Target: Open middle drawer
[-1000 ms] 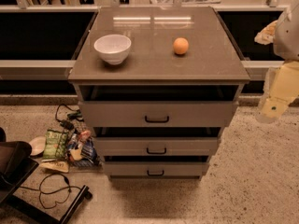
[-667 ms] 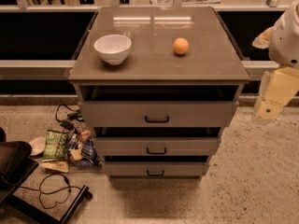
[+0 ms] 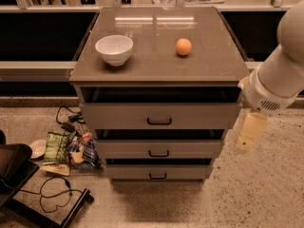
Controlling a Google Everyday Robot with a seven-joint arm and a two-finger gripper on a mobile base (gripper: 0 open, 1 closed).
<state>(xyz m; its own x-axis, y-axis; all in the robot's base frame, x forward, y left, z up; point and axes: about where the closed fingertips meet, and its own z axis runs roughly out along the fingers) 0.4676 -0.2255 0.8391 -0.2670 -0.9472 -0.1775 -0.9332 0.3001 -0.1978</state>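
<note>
A white bowl (image 3: 114,49) sits left on the tabletop (image 3: 209,65). Centre, the middle drawer (image 3: 118,149) seems not yet pulled out. Right of the cabinet hangs the hand (image 3: 250,129), spread or closed I cannot tell. This looks like the approach; next it must reach the black handle (image 3: 158,153).

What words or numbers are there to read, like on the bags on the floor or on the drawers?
No text here can be read.
Snack bags on the floor: printed, but too blurred to read.
Middle drawer: no label.
Cabinet top: no label.
Hand, right of the drawers: no marking visible.
</note>
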